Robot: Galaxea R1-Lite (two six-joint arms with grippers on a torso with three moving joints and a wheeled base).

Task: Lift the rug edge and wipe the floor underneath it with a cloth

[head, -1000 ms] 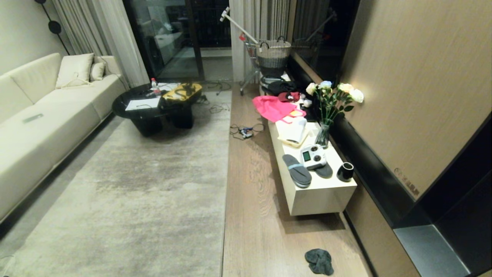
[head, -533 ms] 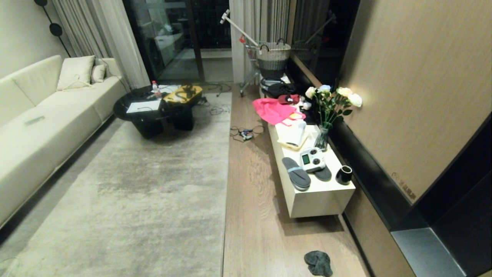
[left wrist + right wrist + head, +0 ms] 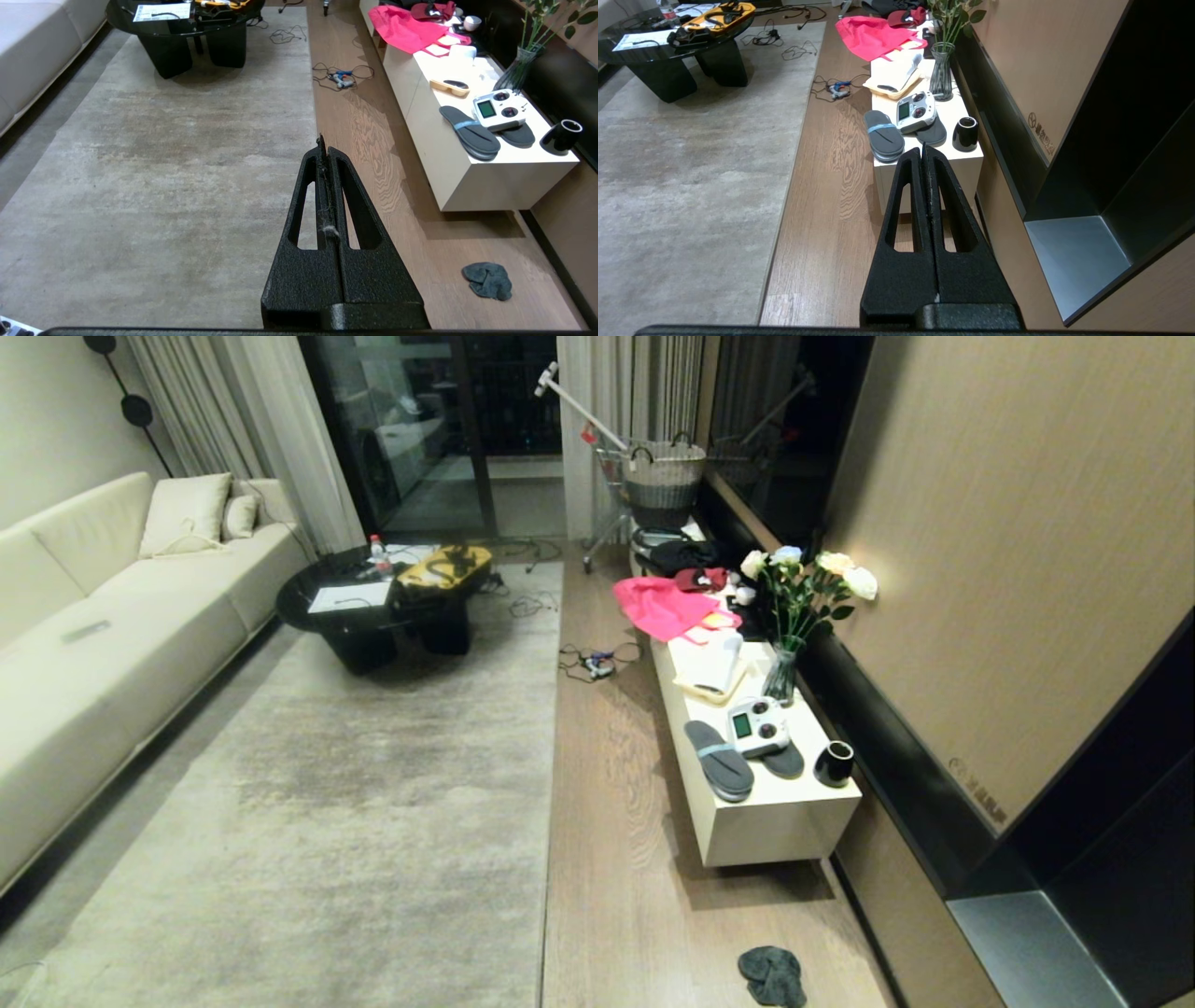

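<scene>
Short-pile rug (image 3: 373, 821), sheeny wood-grain floor (image 3: 607, 859), fuzzy cloth (image 3: 773, 975).

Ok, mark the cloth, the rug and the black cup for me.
cloth (image 3: 773, 975): head view, middle of the crumpled rag.
rug (image 3: 373, 821): head view, mottled centre of the pile.
black cup (image 3: 834, 764): head view, its side wall.

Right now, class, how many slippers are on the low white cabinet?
2. One slipper lies near the front end of the cabinet, fully in view. The other slipper lies beside it, partly hidden under the white remote controller. No others show.
</scene>
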